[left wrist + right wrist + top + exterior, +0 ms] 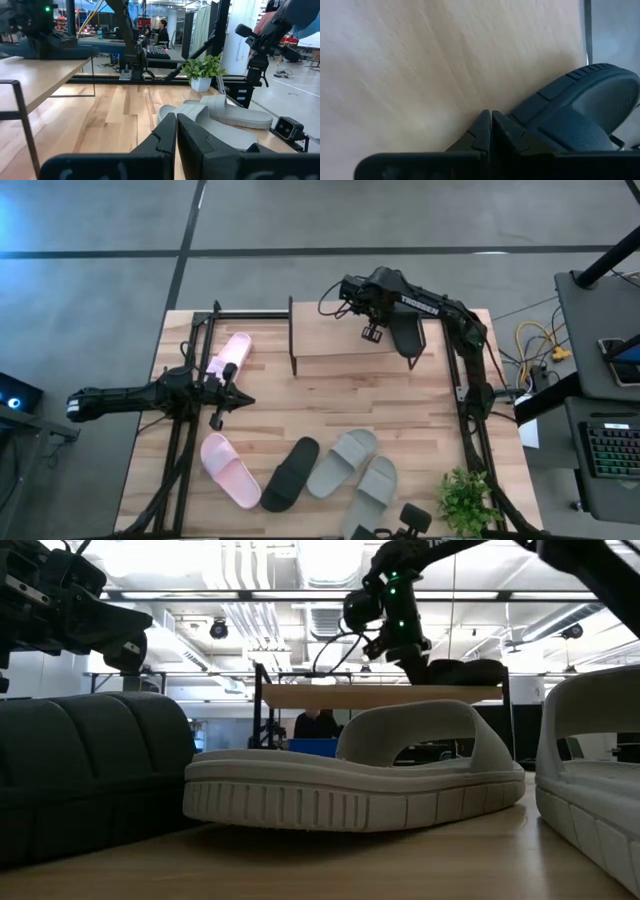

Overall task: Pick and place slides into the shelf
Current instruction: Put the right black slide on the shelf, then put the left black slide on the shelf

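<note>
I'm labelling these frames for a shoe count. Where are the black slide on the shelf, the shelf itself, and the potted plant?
black slide on the shelf (406,332): high view, on its strap.
shelf (335,338): high view, bare top board.
potted plant (464,498): high view, on its leaves.

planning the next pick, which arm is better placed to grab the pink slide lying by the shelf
Left. The left hand hovers right beside that pink slide, fingers shut. The right hand is over the shelf, next to the black slide lying on it.
</note>
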Controlling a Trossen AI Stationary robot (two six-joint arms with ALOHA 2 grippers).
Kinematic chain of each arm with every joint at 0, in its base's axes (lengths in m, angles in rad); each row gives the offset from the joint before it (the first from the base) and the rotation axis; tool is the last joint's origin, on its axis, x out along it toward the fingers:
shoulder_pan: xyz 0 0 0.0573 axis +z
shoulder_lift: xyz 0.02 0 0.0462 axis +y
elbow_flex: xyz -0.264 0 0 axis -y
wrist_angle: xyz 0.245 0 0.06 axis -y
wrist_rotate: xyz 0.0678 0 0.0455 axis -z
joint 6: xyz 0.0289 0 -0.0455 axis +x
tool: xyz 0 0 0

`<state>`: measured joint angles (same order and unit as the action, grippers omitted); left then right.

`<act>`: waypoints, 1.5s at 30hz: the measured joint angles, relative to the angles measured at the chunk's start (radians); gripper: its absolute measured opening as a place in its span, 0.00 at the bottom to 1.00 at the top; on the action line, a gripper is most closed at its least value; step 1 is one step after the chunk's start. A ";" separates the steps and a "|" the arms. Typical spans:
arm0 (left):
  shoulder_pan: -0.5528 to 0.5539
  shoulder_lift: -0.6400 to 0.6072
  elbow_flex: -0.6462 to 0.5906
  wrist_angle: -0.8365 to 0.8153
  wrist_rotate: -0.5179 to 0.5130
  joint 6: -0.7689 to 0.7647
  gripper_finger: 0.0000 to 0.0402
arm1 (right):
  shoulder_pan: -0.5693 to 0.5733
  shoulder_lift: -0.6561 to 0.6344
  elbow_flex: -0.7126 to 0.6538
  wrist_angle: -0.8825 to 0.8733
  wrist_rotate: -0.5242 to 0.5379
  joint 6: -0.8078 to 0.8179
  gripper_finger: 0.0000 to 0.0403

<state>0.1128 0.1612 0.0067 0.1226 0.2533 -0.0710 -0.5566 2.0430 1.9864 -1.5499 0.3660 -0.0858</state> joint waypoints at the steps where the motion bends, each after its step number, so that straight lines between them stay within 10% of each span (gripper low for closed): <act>1: 0.000 0.000 0.000 0.000 0.001 0.000 0.00 | 0.000 -0.012 -0.009 0.011 -0.001 0.000 0.02; 17: 0.000 0.000 0.000 0.000 0.000 0.000 0.00 | 0.015 -0.101 -0.019 0.171 -0.121 0.059 0.02; 25: 0.000 0.002 0.000 0.000 0.000 0.000 0.00 | 0.172 -0.110 -0.019 0.171 -0.617 -0.015 0.02; 31: 0.000 0.002 0.000 0.000 0.001 0.000 0.00 | 0.363 -0.111 -0.031 0.209 -0.683 0.013 0.03; 45: 0.000 0.002 0.000 0.000 0.000 0.000 0.00 | 0.596 -0.111 -0.250 0.887 -0.822 0.464 0.43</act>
<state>0.1130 0.1627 0.0067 0.1229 0.2535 -0.0711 0.0392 1.9324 1.7361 -0.6628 -0.4562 0.3781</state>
